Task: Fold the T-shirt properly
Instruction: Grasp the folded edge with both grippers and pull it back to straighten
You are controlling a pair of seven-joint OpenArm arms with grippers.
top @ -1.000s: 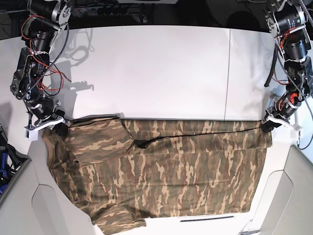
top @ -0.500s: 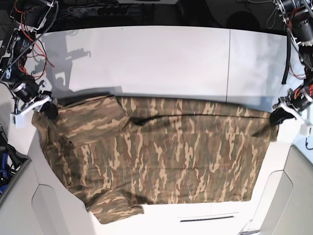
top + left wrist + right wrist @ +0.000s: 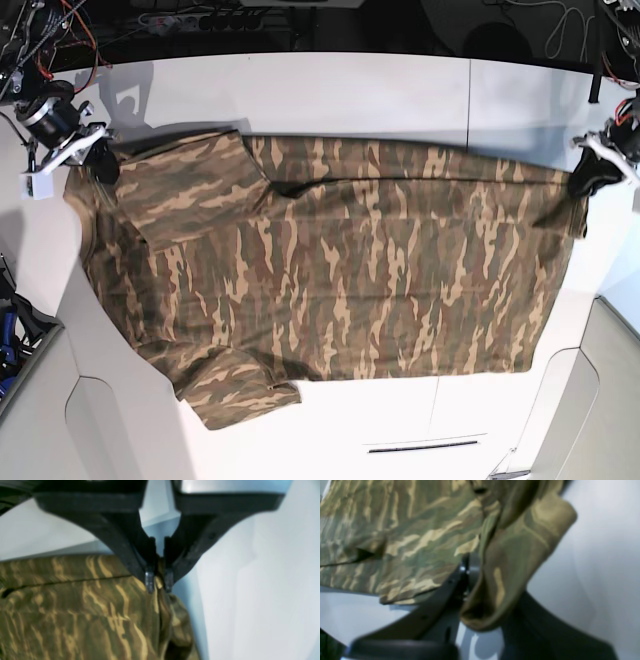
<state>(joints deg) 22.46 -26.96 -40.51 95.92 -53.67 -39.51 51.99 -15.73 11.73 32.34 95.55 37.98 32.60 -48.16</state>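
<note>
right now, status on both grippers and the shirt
Left gripper and right gripper both shut on T-shirt corners. Shirt stretched wide over the table. Nothing in the way.

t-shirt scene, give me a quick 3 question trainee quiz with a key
1. True or false: both grippers are shut on the T-shirt.
2. In the base view, on which side of the picture is the left gripper?
3. The right gripper holds: A) the shirt's middle B) a top corner C) nothing.

Key: 1 true. 2 the right side. 3 B.
</note>
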